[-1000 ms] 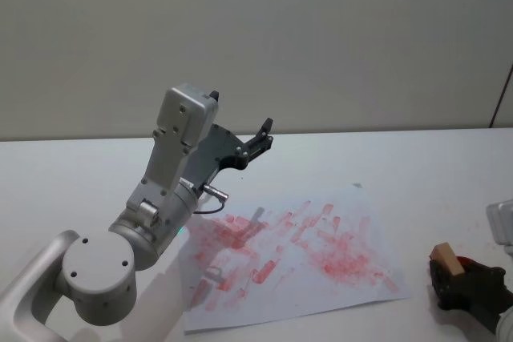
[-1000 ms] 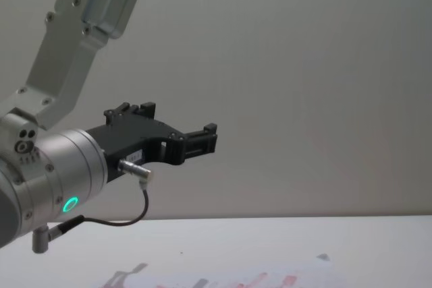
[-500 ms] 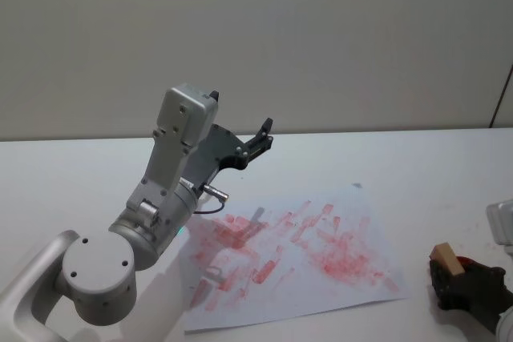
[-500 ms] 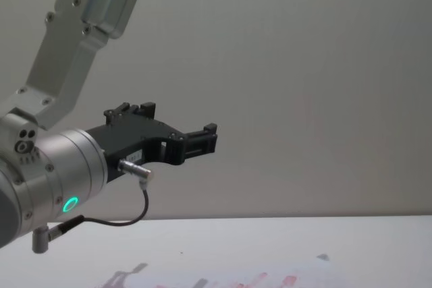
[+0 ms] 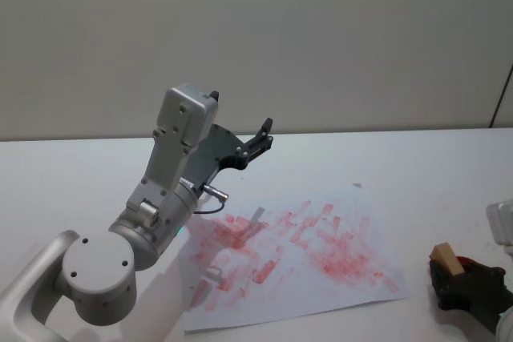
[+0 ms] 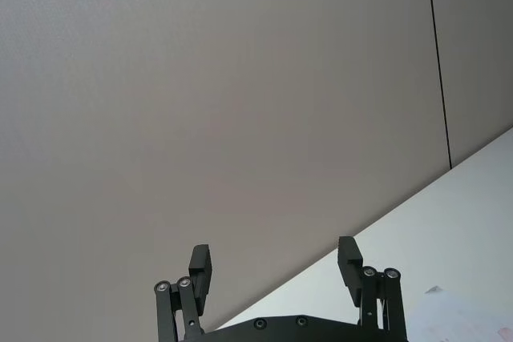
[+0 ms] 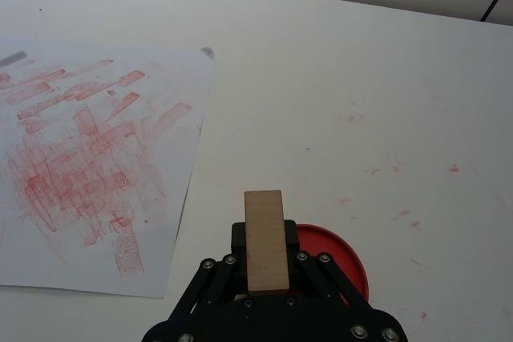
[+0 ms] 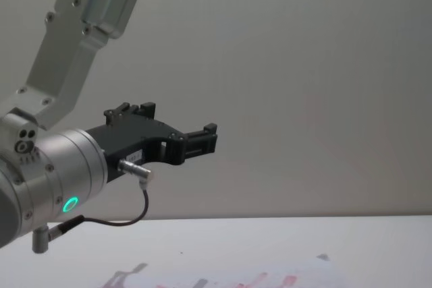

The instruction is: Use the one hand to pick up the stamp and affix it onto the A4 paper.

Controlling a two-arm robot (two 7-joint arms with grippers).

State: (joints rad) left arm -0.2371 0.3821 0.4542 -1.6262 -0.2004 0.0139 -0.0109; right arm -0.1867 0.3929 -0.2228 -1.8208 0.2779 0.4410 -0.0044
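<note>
At the table's right front, my right gripper (image 5: 467,284) is shut on the stamp (image 5: 446,261), a light wooden block. In the right wrist view the stamp (image 7: 264,222) stands between the black fingers of the right gripper (image 7: 265,247), over the edge of a red round ink pad (image 7: 343,260). Whether it touches the pad I cannot tell. The A4 paper (image 5: 296,254) lies flat at mid-table to the left of that gripper, covered with red stamped marks (image 7: 76,142). My left gripper (image 5: 263,135) hangs open and empty, raised high above the paper's far left side (image 6: 275,266).
The left arm, its ring glowing green (image 8: 69,204), rises from the left front and overhangs the paper's left part. The white table (image 5: 417,166) is bare beyond the paper, with faint red specks (image 7: 385,170) near the ink pad. A grey wall stands behind.
</note>
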